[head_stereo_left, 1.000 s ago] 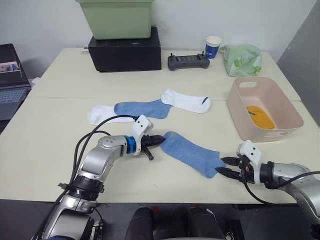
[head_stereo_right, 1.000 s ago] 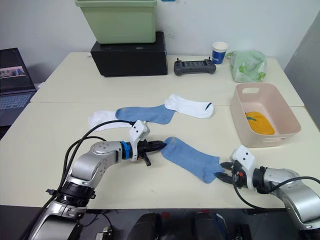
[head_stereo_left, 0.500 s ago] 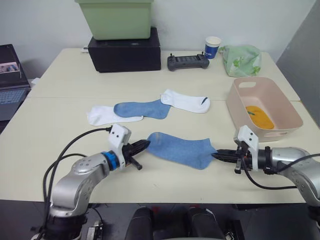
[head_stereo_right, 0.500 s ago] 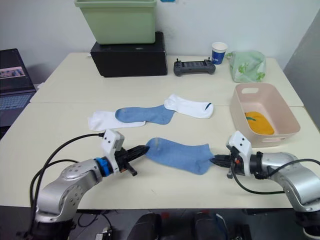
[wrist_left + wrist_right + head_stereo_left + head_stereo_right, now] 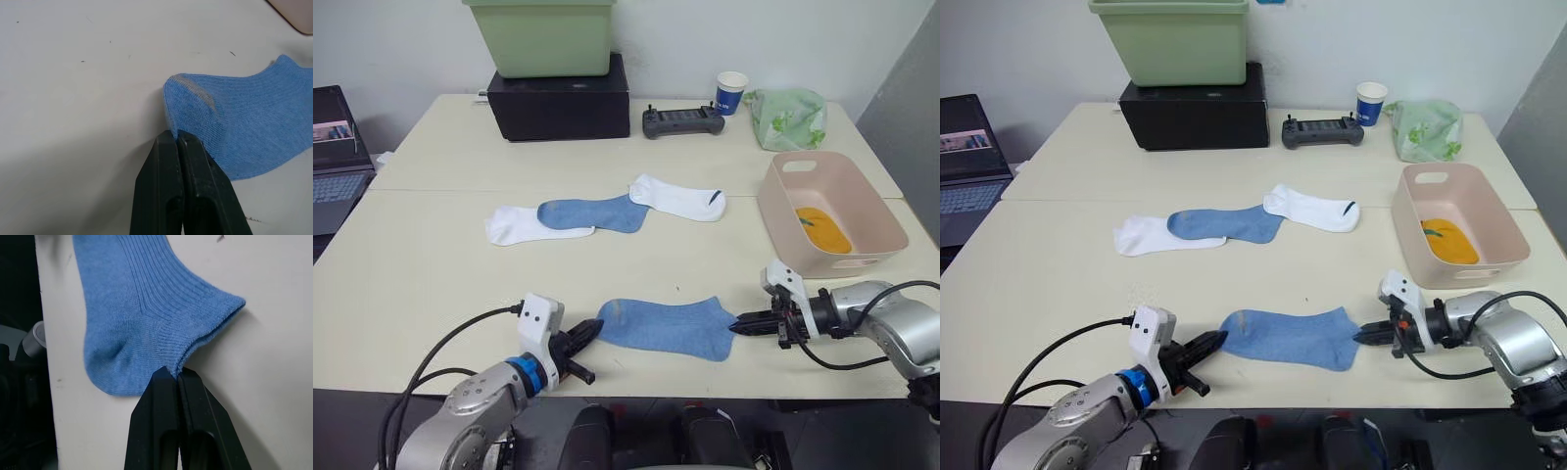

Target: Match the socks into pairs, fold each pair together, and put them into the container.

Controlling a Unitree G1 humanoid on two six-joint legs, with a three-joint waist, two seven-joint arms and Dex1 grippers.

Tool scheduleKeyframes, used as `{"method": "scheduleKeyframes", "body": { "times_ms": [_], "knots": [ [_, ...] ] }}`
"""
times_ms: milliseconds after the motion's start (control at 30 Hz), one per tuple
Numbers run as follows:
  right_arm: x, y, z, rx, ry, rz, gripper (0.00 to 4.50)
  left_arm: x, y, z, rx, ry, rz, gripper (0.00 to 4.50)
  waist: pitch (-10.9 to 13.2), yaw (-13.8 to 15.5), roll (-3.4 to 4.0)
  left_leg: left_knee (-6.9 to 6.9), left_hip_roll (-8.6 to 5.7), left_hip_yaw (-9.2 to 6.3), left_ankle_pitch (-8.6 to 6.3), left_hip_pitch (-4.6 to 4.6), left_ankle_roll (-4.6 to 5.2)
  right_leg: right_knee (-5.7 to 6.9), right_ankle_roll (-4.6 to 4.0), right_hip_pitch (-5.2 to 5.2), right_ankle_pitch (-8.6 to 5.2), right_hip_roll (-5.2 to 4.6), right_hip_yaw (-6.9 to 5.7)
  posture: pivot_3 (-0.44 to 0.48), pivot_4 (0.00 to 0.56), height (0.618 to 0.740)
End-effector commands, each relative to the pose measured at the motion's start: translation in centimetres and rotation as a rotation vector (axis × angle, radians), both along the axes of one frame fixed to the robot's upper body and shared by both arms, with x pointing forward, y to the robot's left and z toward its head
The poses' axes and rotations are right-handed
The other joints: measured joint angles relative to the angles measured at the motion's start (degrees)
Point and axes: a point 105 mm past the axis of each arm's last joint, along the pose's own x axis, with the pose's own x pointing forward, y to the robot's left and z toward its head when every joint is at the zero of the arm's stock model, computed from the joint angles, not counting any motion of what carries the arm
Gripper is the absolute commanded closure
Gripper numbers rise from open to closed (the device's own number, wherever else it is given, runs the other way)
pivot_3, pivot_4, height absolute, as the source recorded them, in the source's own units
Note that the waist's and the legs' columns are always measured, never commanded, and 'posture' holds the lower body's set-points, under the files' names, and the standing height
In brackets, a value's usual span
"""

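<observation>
— Where is the blue sock (image 5: 661, 325)?

— Flat near the worktop's (image 5: 431, 264) front edge, stretched between my two grippers. My left gripper (image 5: 590, 333) pinches its toe at the sock's 9 o'clock end, fingers (image 5: 168, 161) pressed together on the fabric. My right gripper (image 5: 741, 324) pinches the cuff at the 3 o'clock end, fingers (image 5: 168, 387) closed on the edge there.

— And the other socks?

— At 12 o'clock from that sock a row of three lies across the middle of the worktop: a white sock (image 5: 521, 224) on the left, the second blue sock (image 5: 592, 212) overlapping its end, and another white sock (image 5: 677, 198), with a dark mark, touching the blue one's right end.

— The tub?

— The pink tub (image 5: 783, 211) stands at about 2 o'clock from the held sock, near the worktop's right edge, with an orange sock (image 5: 822, 229) lying inside.

— Further back?

— Along the far side: a green bin (image 5: 541, 37) on a black box (image 5: 558, 101), then a controller (image 5: 681, 120), a paper cup (image 5: 731, 92) and a leaf-print cloth (image 5: 788, 117). A laptop (image 5: 335, 157) sits off the left edge.
</observation>
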Motion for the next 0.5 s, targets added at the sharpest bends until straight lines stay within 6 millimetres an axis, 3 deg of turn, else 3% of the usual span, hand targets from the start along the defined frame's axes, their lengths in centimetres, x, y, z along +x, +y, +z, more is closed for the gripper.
{"method": "scheduleKeyframes", "body": {
  "times_ms": [33,333,500],
  "knots": [
    [0.8,0.1,0.4,-0.003,-0.049,0.022,4.48,0.1,-0.3,1.5,-0.009,-0.08,0.015,4.5,0.0,0.0,0.0,0.0,0.0,0.0,0.0,0.0,0.0,0.0,0.0,0.0,0.0,0.0,0.0,0.0,0.15,0.74],
    [1.7,0.8,0.9,0.021,-0.068,0.056,4.48,0.7,0.1,2.0,-0.025,-0.142,0.083,4.5,0.0,0.0,0.0,0.0,0.01,0.01,0.0,0.01,0.0,0.0,-0.01,0.0,0.0,0.0,0.01,0.0,0.15,0.74],
    [2.6,1.5,1.3,0.024,-0.092,0.065,4.48,0.1,0.4,0.8,-0.021,-0.088,0.103,4.5,0.0,-0.2,0.0,0.0,0.01,0.04,0.0,0.02,0.0,0.01,-0.01,-0.01,0.0,0.01,0.04,0.0,0.15,0.74]
  ]
}}
